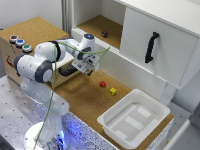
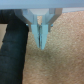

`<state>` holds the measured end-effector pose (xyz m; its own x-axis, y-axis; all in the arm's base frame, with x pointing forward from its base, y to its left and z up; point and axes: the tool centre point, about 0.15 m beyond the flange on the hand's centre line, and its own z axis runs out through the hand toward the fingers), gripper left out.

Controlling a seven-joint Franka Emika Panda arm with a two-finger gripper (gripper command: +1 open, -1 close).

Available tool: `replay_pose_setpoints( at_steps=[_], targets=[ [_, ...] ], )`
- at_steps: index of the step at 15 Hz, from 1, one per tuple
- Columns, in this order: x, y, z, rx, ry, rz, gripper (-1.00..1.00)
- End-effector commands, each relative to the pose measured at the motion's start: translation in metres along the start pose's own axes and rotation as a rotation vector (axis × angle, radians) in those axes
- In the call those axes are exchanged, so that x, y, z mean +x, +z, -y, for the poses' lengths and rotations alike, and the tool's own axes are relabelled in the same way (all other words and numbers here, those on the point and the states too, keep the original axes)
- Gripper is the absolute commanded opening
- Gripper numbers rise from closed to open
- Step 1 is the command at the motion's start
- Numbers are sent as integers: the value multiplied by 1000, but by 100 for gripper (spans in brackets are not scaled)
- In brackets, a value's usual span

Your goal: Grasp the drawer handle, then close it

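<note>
The tan wooden box (image 1: 30, 35) stands at the exterior view's left, and its drawer (image 1: 67, 71) is pulled out, showing a dark inside. My gripper (image 1: 89, 71) hangs just off the drawer's front end, over the cork surface. In that view the gripper's body hides the drawer handle. The wrist view has my gripper (image 2: 41, 44) with its two pale fingers (image 2: 38, 35) pressed together, shut with nothing between them. A black blurred shape (image 2: 14, 52) lies beside the fingers and apart from them. I cannot tell whether it is the handle or the drawer's dark inside.
Coloured round buttons (image 1: 20, 43) sit on top of the box. A white cabinet with a long curved black handle (image 1: 151, 47) fills the back right, beside an open shelf holding a small dark object (image 1: 104, 34). A red block (image 1: 103, 84), a yellow block (image 1: 113, 91) and a white bin (image 1: 150, 107) lie nearer.
</note>
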<state>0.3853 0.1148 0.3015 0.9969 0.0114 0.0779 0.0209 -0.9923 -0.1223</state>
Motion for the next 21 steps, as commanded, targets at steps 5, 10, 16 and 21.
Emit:
replay_pose_setpoints(
  at_steps=[5, 10, 16, 21],
  targets=[
    [-18, 9, 104, 24, 32, -71, -100],
    [-21, 9, 163, 60, -80, -69, -100],
    [-17, 7, 192, 111, -187, -69, -100],
    [-11, 4, 183, 106, -182, -75, -100]
  ],
)
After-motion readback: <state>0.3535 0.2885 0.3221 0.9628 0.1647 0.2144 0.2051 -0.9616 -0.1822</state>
